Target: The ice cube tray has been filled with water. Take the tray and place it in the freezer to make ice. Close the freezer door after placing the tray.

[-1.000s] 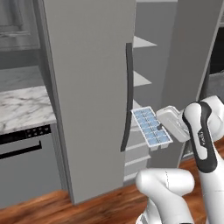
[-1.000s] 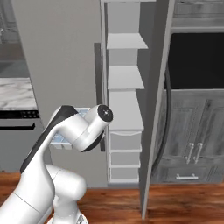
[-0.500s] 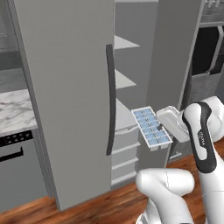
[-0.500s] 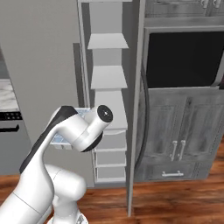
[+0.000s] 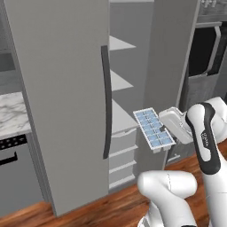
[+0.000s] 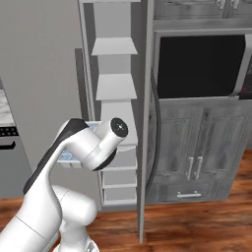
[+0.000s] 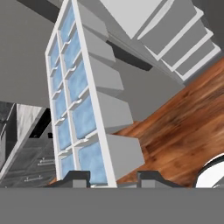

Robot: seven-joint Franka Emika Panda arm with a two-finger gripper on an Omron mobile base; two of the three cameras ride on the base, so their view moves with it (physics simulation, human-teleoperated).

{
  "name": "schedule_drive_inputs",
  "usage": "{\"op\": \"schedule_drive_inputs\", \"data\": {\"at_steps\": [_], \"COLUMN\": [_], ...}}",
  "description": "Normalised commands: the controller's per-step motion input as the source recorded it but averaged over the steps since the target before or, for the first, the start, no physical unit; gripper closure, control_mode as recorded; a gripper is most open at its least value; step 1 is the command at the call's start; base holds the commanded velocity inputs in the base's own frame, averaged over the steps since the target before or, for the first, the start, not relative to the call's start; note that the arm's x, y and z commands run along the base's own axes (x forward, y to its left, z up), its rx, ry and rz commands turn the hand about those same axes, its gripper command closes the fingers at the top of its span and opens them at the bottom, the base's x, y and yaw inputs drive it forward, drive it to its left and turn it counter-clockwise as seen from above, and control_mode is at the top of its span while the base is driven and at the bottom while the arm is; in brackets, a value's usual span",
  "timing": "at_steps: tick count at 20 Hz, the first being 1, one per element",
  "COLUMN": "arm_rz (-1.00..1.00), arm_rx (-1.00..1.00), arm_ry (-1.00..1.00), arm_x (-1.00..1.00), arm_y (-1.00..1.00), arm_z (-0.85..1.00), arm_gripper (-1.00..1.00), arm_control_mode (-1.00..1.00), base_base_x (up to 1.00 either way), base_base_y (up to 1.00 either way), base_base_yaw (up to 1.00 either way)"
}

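The gripper [image 7: 109, 177] is clamped on a long side of the ice cube tray [image 5: 153, 129]; in the hand view the two dark finger tips sit on either side of the tray's long side rim, so the tray is carried, not resting on anything. In the left base view the tray hangs in the air at about 3 o'clock of the long dark handle on the closed door [image 5: 62, 102] beside the freezer, just in front of the open freezer [image 6: 114, 103] and near the height of its lower white shelf [image 5: 119, 120]. It is tilted, its far end raised and its near end lower. The water [image 7: 83, 109] shows as pale blue squares across the cells, none visibly spilled.

The step in hand appears to be carrying the tray into the compartment. To do it well, the arm should level the tray first, since a tilt lets water run toward the low end. The tray then needs to travel toward 11 o'clock in the left base view, long axis pointing into the opening, so that it clears the door edge on one side and the fridge wall on the other. It should come in just above a shelf, not at shelf height, or its leading edge may catch the shelf lip. The drawers [image 6: 118, 179] below are shut and offer no landing place. The fingers should part only once the tray's underside rests flat on the shelf, well back from the front edge, so the door can swing shut without striking it.
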Motion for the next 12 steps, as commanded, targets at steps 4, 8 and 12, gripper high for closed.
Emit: {"op": "schedule_drive_inputs", "data": {"at_steps": [4, 8, 12], "arm_rz": [0.00, 0.00, 0.00], "arm_rx": [0.00, 0.00, 0.00], "arm_ry": [0.00, 0.00, 0.00], "arm_x": [0.00, 0.00, 0.00], "arm_y": [0.00, 0.00, 0.00], "arm_z": [0.00, 0.00, 0.00], "arm_gripper": [1.00, 1.00, 1.00], "arm_control_mode": [1.00, 1.00, 1.00], "base_base_x": [0.23, 0.31, 0.44], "base_base_y": [0.00, 0.00, 0.00], "base_base_yaw": [-0.01, -0.01, -0.02]}}
